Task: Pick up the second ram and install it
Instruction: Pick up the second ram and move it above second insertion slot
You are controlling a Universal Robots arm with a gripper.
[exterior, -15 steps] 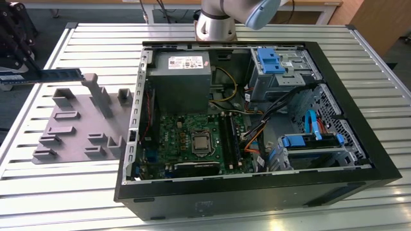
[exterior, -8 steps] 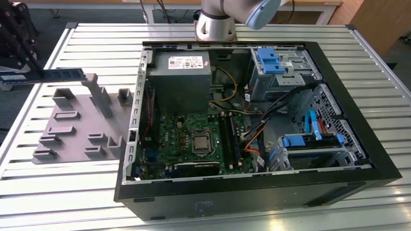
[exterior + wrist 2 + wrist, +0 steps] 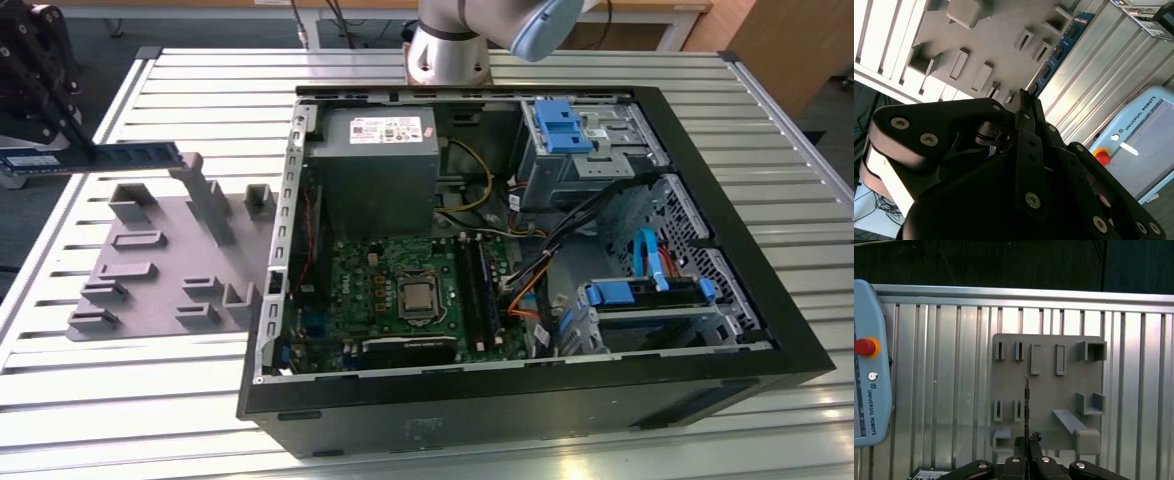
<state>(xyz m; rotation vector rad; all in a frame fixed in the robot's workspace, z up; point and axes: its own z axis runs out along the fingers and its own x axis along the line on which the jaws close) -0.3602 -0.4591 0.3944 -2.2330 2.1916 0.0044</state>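
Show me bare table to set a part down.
Bare slats: the table strip in front of the holder tray, and behind it beside the computer case. Crowded: inside the case; the gripper holds the second ram over the tray.

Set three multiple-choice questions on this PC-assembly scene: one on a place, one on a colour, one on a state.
1. Where is the RAM stick? A in a drawer; B over the grey holder tray; C in a person's hand.
2. What colour are the drive-bay latches? A blue; B red; C yellow.
3. The tool is: A open; B shut on a screwdriver; C shut on the RAM stick.
Answers: 1 B, the stick hangs above the tray; 2 A, the latches are plainly blue; 3 C, it clamps the stick.
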